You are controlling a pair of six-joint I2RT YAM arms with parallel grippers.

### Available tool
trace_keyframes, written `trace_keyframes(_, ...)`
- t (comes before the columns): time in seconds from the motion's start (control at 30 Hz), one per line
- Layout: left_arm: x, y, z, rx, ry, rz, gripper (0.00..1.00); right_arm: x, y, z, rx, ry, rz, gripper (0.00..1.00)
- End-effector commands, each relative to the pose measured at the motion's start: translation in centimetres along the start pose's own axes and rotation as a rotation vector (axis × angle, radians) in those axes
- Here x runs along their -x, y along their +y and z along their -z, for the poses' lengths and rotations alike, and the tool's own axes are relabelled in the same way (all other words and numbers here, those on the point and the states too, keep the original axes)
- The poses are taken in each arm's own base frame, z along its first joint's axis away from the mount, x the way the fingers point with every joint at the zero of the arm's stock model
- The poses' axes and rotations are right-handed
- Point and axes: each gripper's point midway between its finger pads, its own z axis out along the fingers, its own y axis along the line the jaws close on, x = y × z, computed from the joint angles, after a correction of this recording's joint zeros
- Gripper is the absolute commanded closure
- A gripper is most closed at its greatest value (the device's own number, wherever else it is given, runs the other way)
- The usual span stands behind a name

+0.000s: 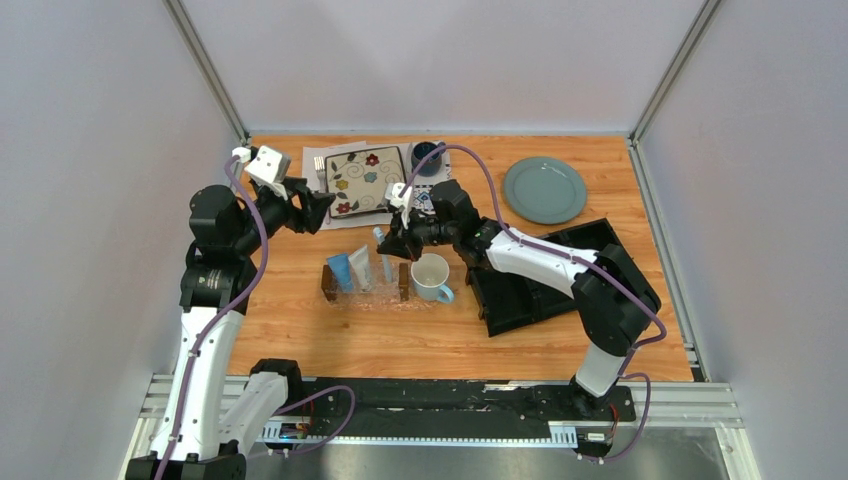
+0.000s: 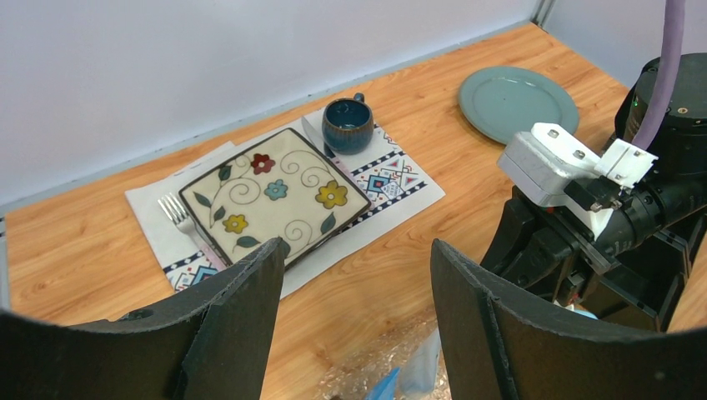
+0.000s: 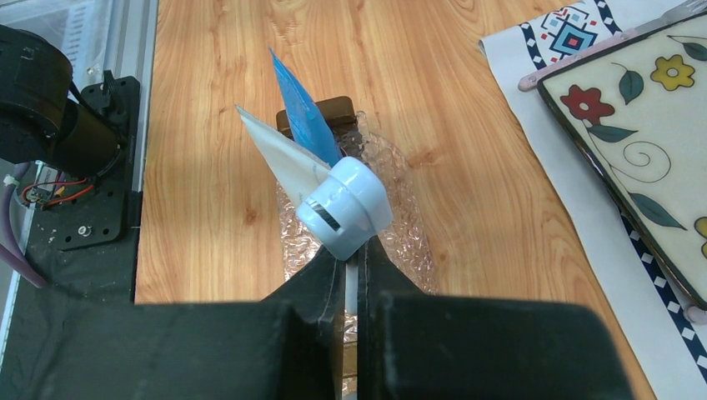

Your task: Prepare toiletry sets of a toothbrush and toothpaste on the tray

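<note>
Seen from the top camera, the right gripper [image 1: 402, 250] hangs over the 3 o'clock end of the tray [image 1: 329, 284]. Its fingers are pressed together, with only a thin white sliver between them in the wrist view. That sliver appears to be the handle of the toothbrush [image 1: 384, 255]. The pale brush shows just at the gripper's 9 o'clock, slanting over the tray's clear textured floor from about 12 toward 6 o'clock.

Two tubes lie in the tray at the toothbrush's 9 o'clock. The whitish tube [image 1: 360, 267] is nearer to it, and the blue tube [image 1: 340, 270] is beside the brown end piece at the far 9 o'clock end. In the right wrist view the toothbrush's round end sits directly ahead of the fingertips, hiding the rest of the brush.

A white mug [image 1: 430, 277] stands just beside the tray at its 3 o'clock.

The left gripper [image 1: 322, 205] is at about 11 o'clock from the tray, well apart from it, with its jaws spread wide and nothing between them.
</note>
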Motion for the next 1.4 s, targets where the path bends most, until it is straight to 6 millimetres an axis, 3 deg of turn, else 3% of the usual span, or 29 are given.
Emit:
trace_keyframes(0.0, 0.8, 0.3, 0.2, 0.011, -0.031, -0.031, 0.28, 0.9, -0.3, -0.4, -0.011, -0.045, 0.062, 1.0)
trace_keyframes(1.37, 0.4, 0.3, 0.3, 0.01, -0.028, -0.028, 0.28, -1.1, -0.3, -1.8, -0.002, -0.034, 0.005, 1.0)
